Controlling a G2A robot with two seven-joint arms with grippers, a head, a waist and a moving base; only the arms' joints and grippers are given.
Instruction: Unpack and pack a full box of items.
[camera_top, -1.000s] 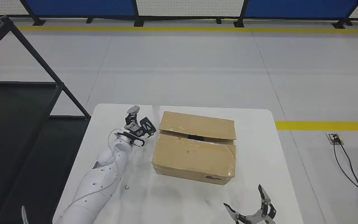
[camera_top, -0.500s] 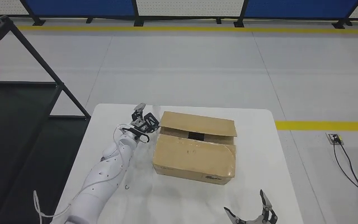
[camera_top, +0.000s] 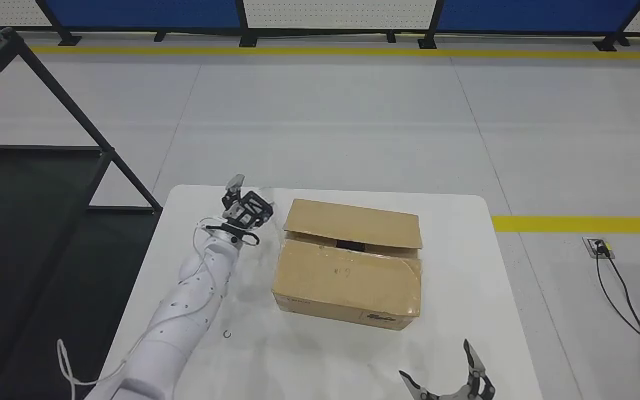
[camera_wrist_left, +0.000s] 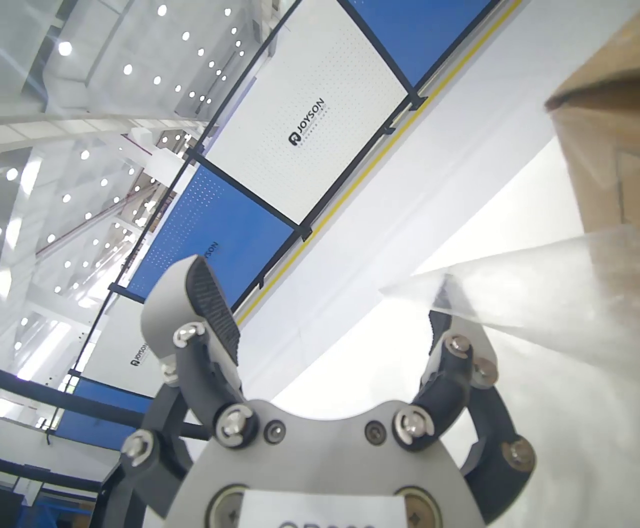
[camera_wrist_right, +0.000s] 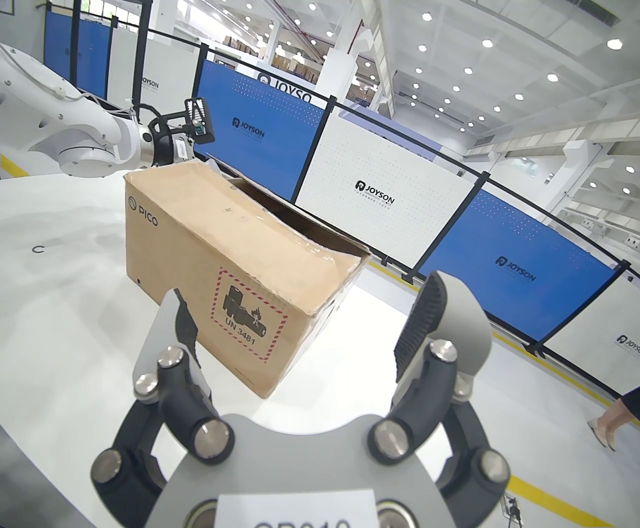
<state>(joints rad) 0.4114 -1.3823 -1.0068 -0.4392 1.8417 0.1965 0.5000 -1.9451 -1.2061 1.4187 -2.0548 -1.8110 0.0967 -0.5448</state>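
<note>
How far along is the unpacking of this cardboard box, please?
Nothing looks done: the box has its flaps down, a slight gap at the seam. In hand: left gripper open beside its far corner, right gripper open, apart. Opening, unpacking, repacking remain.

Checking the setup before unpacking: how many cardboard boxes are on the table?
1. The cardboard box sits in the middle of the table, with the left gripper beside its far corner and the right gripper clear of its near right corner. None seems hidden.
</note>
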